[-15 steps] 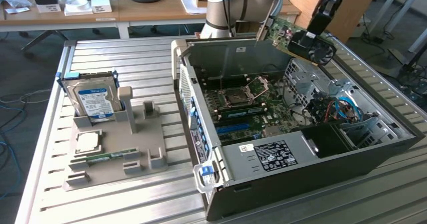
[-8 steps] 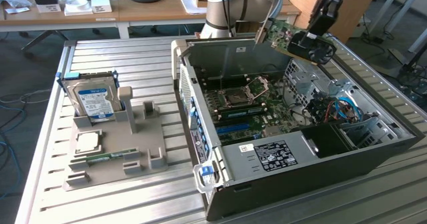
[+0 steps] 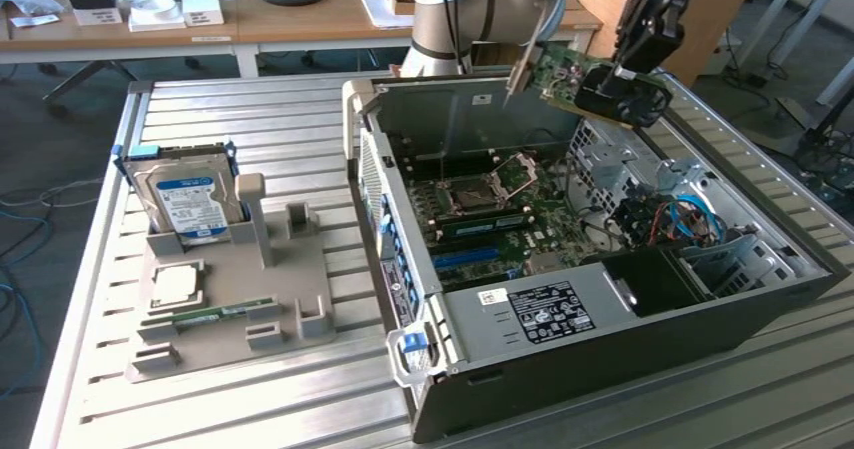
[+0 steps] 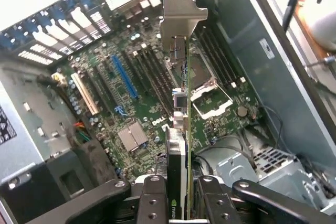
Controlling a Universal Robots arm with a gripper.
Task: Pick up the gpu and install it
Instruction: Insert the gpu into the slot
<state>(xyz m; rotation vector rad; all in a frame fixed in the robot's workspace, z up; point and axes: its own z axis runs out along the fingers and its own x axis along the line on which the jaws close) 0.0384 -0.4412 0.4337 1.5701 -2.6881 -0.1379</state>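
While the claw (image 3: 622, 85) hangs over the open computer case (image 3: 627, 359), it is closed on the gpu (image 3: 567, 69), gripping the card across both faces. The gpu is held tilted in the air above the case's far corner, well clear of the motherboard (image 4: 131, 103). Its silver bracket (image 4: 181, 9) is at the end away from the claw. The case lies on the slatted table (image 3: 240, 409).

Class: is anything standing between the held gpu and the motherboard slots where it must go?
Nothing visible does. The gripper holds the gpu in the air over the open case, and the motherboard's expansion slots below it lie bare.
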